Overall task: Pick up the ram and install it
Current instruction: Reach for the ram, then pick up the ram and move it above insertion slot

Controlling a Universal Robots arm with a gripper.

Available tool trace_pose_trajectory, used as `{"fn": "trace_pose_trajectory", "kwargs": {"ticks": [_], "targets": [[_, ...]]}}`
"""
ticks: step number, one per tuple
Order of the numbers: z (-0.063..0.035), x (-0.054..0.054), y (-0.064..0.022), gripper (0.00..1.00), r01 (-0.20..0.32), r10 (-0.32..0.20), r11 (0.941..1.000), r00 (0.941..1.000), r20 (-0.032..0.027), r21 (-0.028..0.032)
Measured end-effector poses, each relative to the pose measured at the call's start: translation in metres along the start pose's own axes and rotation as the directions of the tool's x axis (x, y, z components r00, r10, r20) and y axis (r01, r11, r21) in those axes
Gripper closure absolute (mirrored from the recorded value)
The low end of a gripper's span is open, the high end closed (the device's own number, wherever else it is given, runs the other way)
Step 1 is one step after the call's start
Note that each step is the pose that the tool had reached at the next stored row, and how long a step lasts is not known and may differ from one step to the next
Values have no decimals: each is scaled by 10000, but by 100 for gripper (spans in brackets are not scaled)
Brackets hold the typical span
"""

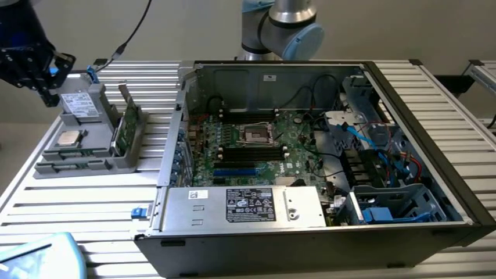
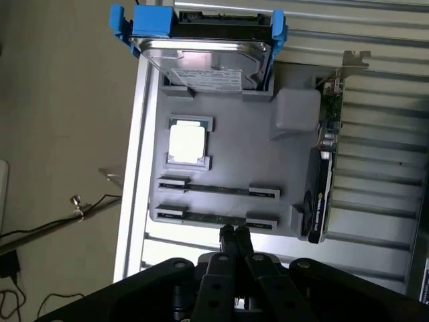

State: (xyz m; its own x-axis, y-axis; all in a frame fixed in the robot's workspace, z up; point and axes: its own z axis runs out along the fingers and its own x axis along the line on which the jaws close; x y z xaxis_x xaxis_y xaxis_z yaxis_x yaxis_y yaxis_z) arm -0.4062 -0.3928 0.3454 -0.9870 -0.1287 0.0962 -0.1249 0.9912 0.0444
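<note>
Approach step, I judge: the pincer [image 2: 233,235], pressed together and empty, hovers near the ram [image 2: 216,218] lying in the grey tray [image 2: 234,154] (not yet picked up), so grasping calls for parting its jaws first.

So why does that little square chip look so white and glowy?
Wrist view: light bounces off the shiny chip, washing it white, and the disk drive gleams too. Exterior view: the chip looks plain beige, and the computer case is dim inside.
</note>
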Motion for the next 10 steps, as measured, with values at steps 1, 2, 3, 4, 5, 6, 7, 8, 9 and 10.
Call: {"fn": "trace_pose_trajectory", "kwargs": {"ticks": [1,2,3,4,5,6,7,8,9,10], "targets": [[4,8,1,89,41,-41,10000,10000,-2,5],[8,16,1,89,79,-79,10000,10000,-3,9],[12,24,0,89,110,-110,9999,9999,-4,12],[15,28,-2,89,133,-133,9999,9999,-4,13],[17,29,-2,89,139,-139,9999,9999,-3,14],[17,29,-1,89,138,-138,9999,9999,-4,14],[16,30,-1,89,138,-138,9999,9999,-4,14],[16,30,-1,89,138,-138,9999,9999,-6,15],[16,30,-1,89,138,-138,9999,9999,-5,15],[16,30,-1,89,138,-138,9999,9999,-5,15]]}}
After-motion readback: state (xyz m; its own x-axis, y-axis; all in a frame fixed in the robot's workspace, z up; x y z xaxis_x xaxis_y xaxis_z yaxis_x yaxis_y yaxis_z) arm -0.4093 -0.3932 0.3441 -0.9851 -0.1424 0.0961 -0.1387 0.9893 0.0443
